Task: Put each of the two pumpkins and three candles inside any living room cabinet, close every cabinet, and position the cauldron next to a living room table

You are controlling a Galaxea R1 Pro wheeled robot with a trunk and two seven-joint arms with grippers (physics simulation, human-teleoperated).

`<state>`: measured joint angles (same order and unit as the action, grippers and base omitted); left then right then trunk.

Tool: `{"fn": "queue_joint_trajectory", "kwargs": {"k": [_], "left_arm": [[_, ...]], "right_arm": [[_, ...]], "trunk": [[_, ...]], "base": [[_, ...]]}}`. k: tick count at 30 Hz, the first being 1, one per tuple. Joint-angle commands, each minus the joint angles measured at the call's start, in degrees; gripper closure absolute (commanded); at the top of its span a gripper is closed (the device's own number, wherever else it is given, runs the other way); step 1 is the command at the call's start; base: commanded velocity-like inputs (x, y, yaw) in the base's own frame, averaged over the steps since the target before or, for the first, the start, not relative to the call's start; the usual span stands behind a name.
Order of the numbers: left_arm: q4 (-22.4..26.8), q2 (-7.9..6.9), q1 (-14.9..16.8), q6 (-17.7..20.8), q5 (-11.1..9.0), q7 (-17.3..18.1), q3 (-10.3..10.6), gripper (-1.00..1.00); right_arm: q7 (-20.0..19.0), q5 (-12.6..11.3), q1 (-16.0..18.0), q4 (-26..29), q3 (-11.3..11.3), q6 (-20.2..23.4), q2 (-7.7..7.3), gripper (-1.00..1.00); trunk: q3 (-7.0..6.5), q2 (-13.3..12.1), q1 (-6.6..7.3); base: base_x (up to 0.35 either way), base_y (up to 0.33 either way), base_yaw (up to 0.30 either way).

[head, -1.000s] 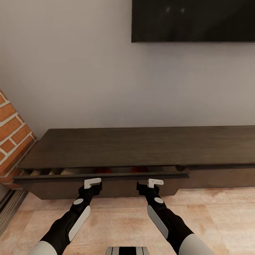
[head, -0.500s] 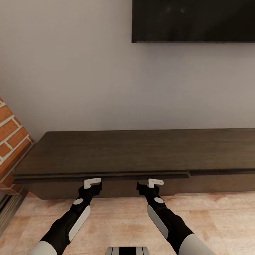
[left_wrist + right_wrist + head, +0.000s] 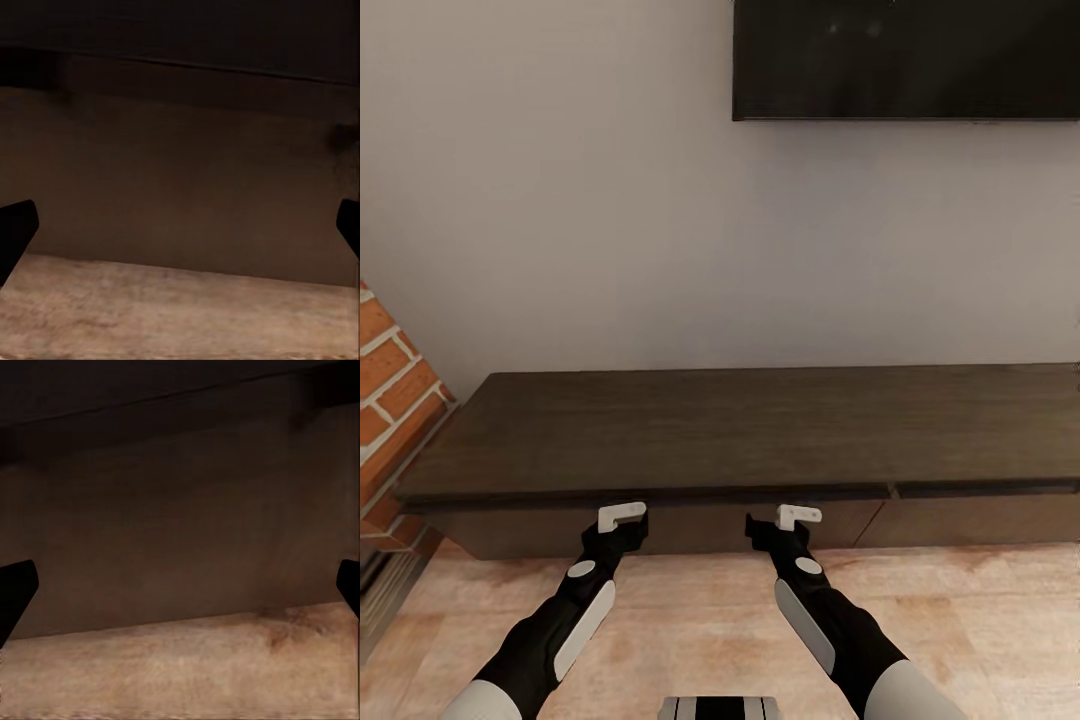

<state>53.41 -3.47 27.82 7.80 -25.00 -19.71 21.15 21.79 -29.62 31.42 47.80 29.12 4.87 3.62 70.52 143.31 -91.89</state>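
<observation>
The long, low, dark brown cabinet [image 3: 760,430] runs along the grey wall, and its left drawer front [image 3: 690,525] sits flush and closed. My left gripper [image 3: 622,516] and right gripper [image 3: 798,517] both hover right at that drawer front, side by side just above the floor. In the wrist views the dark front [image 3: 180,172] [image 3: 180,525] is very close. The black fingertips [image 3: 15,232] [image 3: 15,592] stand wide apart at the frame edges with nothing between them. The pumpkins, candles, cauldron and table are out of view.
A black wall-mounted TV [image 3: 905,60] hangs above the cabinet. The red brick fireplace [image 3: 390,390] stands at the left, close to the cabinet's end. Light wood plank floor [image 3: 700,620] lies under my arms.
The left drawer, ajar a second ago with orange shapes showing in the gap, has slid fully in and is flush. The view shifted slightly; both grippers keep their place in the picture.
</observation>
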Motion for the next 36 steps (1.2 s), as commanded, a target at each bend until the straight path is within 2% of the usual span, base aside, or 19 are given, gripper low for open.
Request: {"fn": "queue_joint_trajectory", "kwargs": {"k": [1,9,12,13,15,19,21,25,28,32,36], "left_arm": [[0.11,-0.07,0.04,0.19,-0.40,-0.51,0.29,-1.00],[0.13,-0.05,0.04,0.53,-0.44,-0.54,0.29,-1.00],[0.98,-0.05,0.04,2.63,-0.48,-0.52,0.29,-1.00],[1.55,-0.07,0.04,4.50,-0.48,-0.51,0.27,-1.00],[4.28,-0.24,0.04,9.93,-0.51,-0.63,0.16,-1.00],[12.50,-0.69,0.04,25.77,-0.67,-0.87,-0.87,-1.00],[17.57,-0.77,0.04,33.39,-1.00,-0.88,-2.15,-1.00],[23.69,-0.68,-0.01,43.40,-1.17,-0.89,-5.27,-1.00],[25.04,-0.50,-0.03,46.46,-1.17,-0.93,-7.27,-1.00],[25.41,-0.40,-0.01,48.21,-1.18,-1.01,-7.95,-1.00],[25.30,-0.25,-0.03,48.68,-1.32,-1.03,-8.12,-1.00]], "right_arm": [[0.44,-0.26,0.04,0.10,0.21,0.26,-0.03,-1.00],[0.84,-0.32,0.04,0.10,0.19,0.89,-0.02,-1.00],[1.00,-0.43,0.04,0.11,0.14,1.49,-0.01,-1.00],[1.04,-0.49,0.04,0.15,0.09,2.37,-0.01,-1.00],[1.60,-0.61,0.04,0.59,-0.12,6.85,-0.01,-1.00],[5.19,-0.93,0.92,1.49,-0.45,17.61,-0.01,-1.00],[7.20,-1.44,1.39,3.13,-0.51,21.05,-0.03,-1.00],[9.41,-3.92,1.64,7.18,-0.55,27.93,-0.09,-1.00],[9.93,-5.93,1.69,8.33,-0.55,30.97,-0.10,-1.00],[10.07,-6.66,1.71,8.63,-0.58,31.94,-0.10,-1.00],[10.09,-6.81,1.71,8.77,-0.56,32.16,-0.10,-1.00]], "trunk": [[0.05,0.02,0.04],[0.05,0.02,0.04],[0.05,0.02,0.04],[0.05,0.02,0.04],[0.05,0.02,0.04],[0.05,0.02,0.04],[0.05,0.02,0.04],[0.05,0.02,0.04],[-0.62,-0.02,0.11],[-1.50,-0.10,0.23],[-2.22,-1.70,1.11]], "base": [[-0.276,0.000,0.000],[-0.317,0.000,0.000],[-0.295,0.000,0.000],[-0.257,0.000,0.000],[-0.226,0.000,0.000],[-0.074,0.000,0.000],[-0.018,0.000,0.000],[-0.006,0.000,0.000],[-0.001,0.000,0.000],[0.000,0.000,0.000],[0.000,0.000,0.000]]}}
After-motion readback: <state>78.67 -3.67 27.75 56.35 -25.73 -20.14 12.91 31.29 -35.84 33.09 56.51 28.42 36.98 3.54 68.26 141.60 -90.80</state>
